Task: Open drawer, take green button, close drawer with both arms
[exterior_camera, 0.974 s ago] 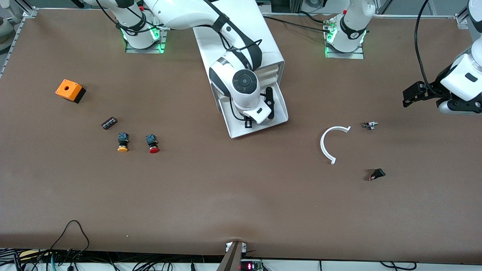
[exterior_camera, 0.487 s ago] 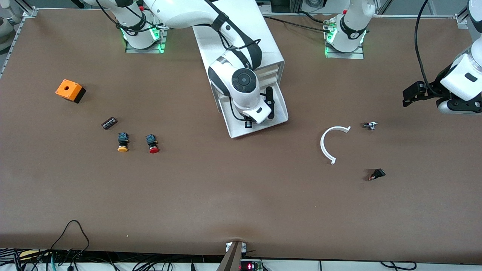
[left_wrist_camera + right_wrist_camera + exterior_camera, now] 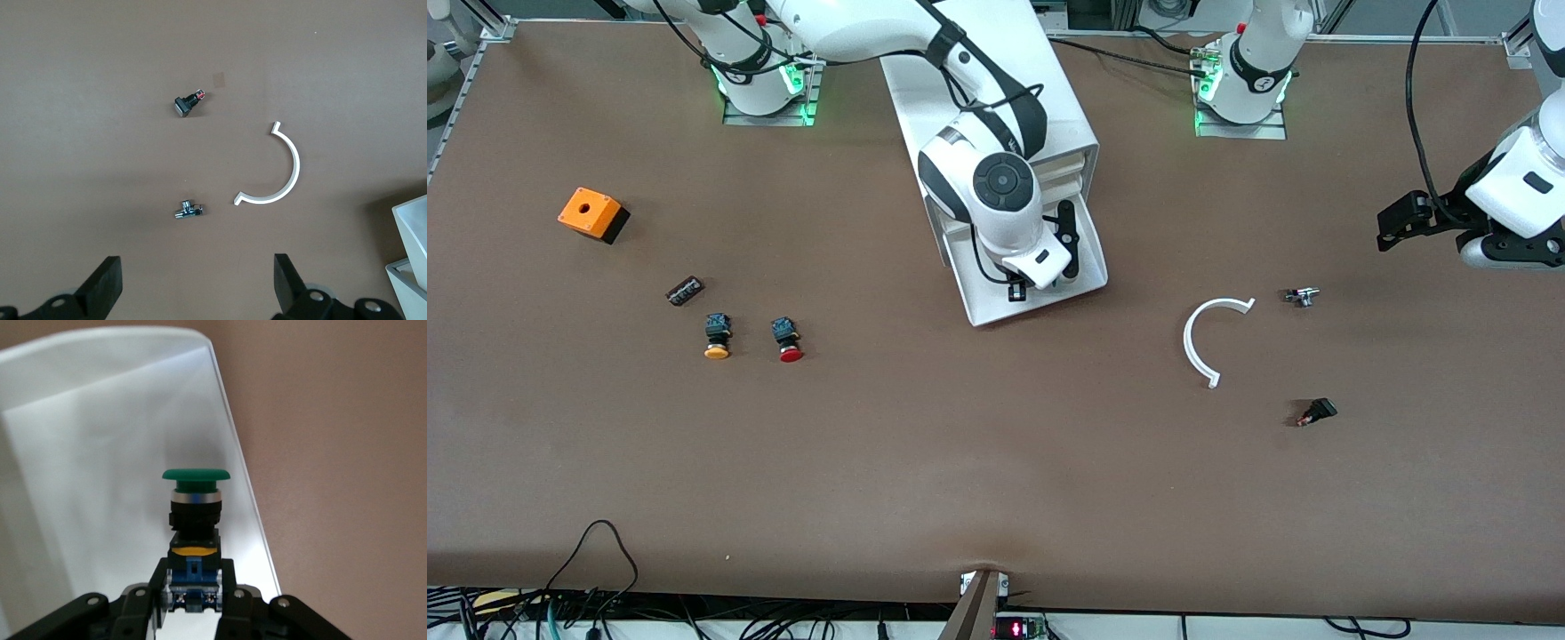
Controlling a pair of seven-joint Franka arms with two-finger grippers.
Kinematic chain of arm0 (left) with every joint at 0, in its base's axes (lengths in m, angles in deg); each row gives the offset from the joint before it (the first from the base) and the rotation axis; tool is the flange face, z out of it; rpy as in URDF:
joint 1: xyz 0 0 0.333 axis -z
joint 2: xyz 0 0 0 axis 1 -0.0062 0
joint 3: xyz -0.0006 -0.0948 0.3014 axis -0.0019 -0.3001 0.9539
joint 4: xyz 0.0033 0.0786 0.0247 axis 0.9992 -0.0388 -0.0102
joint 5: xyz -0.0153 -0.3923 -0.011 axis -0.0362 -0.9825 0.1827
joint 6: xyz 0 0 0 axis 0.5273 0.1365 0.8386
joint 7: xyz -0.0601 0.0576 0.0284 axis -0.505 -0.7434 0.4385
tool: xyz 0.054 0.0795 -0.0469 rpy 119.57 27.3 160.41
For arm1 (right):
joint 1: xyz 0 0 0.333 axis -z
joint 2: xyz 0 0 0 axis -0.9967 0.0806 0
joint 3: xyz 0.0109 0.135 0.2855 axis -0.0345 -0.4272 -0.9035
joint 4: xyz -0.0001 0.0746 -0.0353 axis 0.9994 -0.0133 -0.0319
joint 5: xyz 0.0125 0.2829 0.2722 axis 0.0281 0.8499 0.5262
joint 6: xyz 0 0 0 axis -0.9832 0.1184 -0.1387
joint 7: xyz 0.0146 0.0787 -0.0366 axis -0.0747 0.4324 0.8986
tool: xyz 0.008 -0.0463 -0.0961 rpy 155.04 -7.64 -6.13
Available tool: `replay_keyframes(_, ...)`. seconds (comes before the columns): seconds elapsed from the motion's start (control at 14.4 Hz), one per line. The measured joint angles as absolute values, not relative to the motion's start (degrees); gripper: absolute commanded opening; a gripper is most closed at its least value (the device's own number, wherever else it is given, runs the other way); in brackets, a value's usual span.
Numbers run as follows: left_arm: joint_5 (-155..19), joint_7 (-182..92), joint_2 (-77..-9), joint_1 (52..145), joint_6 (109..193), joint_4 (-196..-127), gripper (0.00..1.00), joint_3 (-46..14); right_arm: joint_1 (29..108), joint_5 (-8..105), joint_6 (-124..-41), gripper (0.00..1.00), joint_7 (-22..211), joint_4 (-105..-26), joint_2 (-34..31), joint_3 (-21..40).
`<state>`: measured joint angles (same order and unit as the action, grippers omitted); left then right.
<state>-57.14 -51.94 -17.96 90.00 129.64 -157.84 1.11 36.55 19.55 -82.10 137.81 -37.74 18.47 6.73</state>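
The right gripper (image 3: 193, 597) was down inside the pulled-out drawer (image 3: 983, 307), its fingers (image 3: 157, 587) clamped on the blue base of the green-capped button (image 3: 195, 513). In the right wrist view the button sat between the two fingers, cap pointing away from the wrist, over the drawer's white floor. In the front view the right arm's wrist covered the button completely. The drawer stuck out of the white cabinet (image 3: 1067, 107) toward six o'clock, that is, toward the front camera.

The left gripper (image 3: 1400, 218) waited in the air over bare table at the left arm's end — roughly three o'clock from the cabinet — with its fingers (image 3: 103, 283) spread wide apart and nothing between them. Under its wrist camera lay a white curved strip (image 3: 277, 170), a small metal part (image 3: 187, 210) and a small black part with a red tip (image 3: 188, 102); all three lay apart from one another.

At about nine o'clock from the drawer stood the red-capped button (image 3: 787, 340), with the yellow-capped button (image 3: 717, 336) just beside it. A small dark block (image 3: 685, 291) lay at about eleven o'clock from the yellow one — near it — and an orange box (image 3: 590, 213) sat well apart, farther from the front camera.
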Motion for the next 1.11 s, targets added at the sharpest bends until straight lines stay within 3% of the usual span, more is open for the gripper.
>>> replay_keyframes(0.49,-57.1,-51.9,-18.0,90.2,129.6,-157.8,1.0,0.8,37.7,21.1,-72.8,0.25,136.8,-32.2,12.0,10.6)
replay_keyframes(1.11,-57.1,-51.4,-17.9,90.4,129.2,-157.8,1.0,-0.6,48.8,21.2,-70.2,0.25,133.2,-35.6,5.0,12.0)
